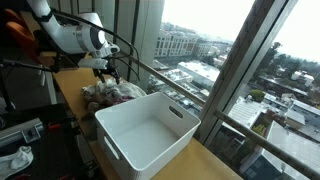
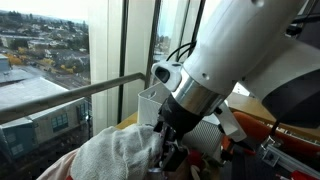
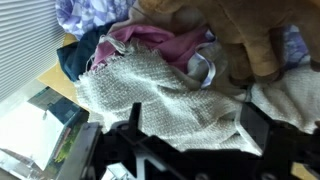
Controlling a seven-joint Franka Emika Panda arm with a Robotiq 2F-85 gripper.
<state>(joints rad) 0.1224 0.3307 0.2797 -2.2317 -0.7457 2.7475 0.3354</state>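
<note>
Gripper (image 3: 190,135) is hanging just above the heap of clothes (image 1: 112,93), jaws standing fully apart and holding nothing. In the wrist view the dark fingers (image 3: 135,122) are framing the cloth without pinching it. The heap is lying on the table (image 1: 68,88), by its window-side edge, just beside the end wall of the white bin (image 1: 135,145).

Nearest item under the gripper is the grey-white knit cloth (image 3: 150,85), lying on top of the heap and draping loosely. Judging it light, soft and limp — it will likely be sagging and trailing when lifted. It is not slippery and not fragile. The open weave is looking liable to snag on a fingertip. The best hold seems to be a raised fold near the cloth's middle, pinching 1 thick gather rather than a flat edge. A corner grip would be leaving most of it dragging over its neighbours.

Lying around it are a pink garment (image 3: 150,42), a dark teal piece (image 3: 75,60), a lavender patterned fabric (image 3: 85,15) and a tan garment (image 3: 235,35). All are overlapping, so where 1 ends and the next begins is hard to make out.

Hidden or unclear: the robot arm (image 2: 230,60) is blocking most of an exterior view, and the knit's lower folds are lying out of sight. Whether the pink garment is tangling with the knit — cannot tell.
</note>
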